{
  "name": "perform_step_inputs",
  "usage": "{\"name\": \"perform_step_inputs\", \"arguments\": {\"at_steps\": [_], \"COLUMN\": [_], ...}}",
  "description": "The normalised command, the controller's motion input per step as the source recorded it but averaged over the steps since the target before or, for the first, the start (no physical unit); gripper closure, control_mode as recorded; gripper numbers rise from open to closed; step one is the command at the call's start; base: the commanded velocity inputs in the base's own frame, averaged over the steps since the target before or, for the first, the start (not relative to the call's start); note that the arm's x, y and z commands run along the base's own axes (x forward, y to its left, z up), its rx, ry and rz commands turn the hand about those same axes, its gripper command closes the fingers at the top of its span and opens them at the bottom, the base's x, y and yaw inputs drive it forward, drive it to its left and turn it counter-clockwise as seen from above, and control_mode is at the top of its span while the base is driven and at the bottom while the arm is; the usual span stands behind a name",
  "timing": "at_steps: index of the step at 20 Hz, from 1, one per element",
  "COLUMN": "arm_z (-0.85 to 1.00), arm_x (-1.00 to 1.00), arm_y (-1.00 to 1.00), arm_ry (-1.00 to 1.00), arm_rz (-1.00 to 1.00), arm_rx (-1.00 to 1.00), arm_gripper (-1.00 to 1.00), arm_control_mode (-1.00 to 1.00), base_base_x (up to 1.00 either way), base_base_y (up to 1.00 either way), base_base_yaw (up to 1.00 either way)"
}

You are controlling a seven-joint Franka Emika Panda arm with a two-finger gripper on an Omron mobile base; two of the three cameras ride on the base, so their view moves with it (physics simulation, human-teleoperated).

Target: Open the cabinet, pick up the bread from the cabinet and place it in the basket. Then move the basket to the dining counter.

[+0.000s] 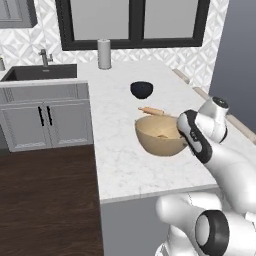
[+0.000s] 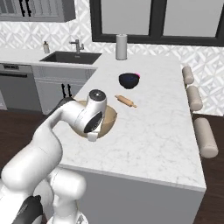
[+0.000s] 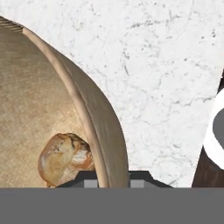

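1. The long white marble-topped dining counter runs from the patterned tile wall toward the robot, with plain grey sides below.
2. A dark sink with a metal tap is set in the worktop along the tile wall, above grey panelled cupboards with black handles.
3. The white robot arm bends over the counter's near half, its hand lowered at the wide round tan basket.
4. The basket is held above the marble near the counter's middle; the hand view shows its woven inside and thick rim.
5. The gripper straddles the basket's rim, one dark finger tip inside the wall and one outside; how tightly the fingers close on the rim cannot be told.
6. A white paper-towel roll stands upright at the counter's far end.
7. A small black bowl sits beyond the basket, well apart from it.
8. A wooden rolling pin lies between the black bowl and the basket.
9. The small golden-brown bread roll rests inside the basket, against its wall near the gripper.
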Motion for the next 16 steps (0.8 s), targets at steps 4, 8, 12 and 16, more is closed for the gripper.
{"name": "perform_step_inputs", "arguments": {"at_steps": [4,8,12,16], "arm_z": [-0.71,-0.68,-0.55,-0.52], "arm_x": [0.77,0.42,0.08,0.0], "arm_y": [0.0,0.0,0.0,0.0], "arm_ry": [0.0,0.0,0.0,0.0], "arm_rz": [0.0,0.0,0.0,0.0], "arm_rx": [-0.01,-0.04,-0.03,-0.03], "arm_gripper": [1.0,1.0,1.0,1.0], "arm_control_mode": [-1.0,-1.0,-1.0,-1.0], "base_base_x": [0.0,0.0,0.0,0.0], "base_base_y": [0.0,0.0,0.0,0.0], "base_base_yaw": [0.0,0.0,0.0,0.0]}}
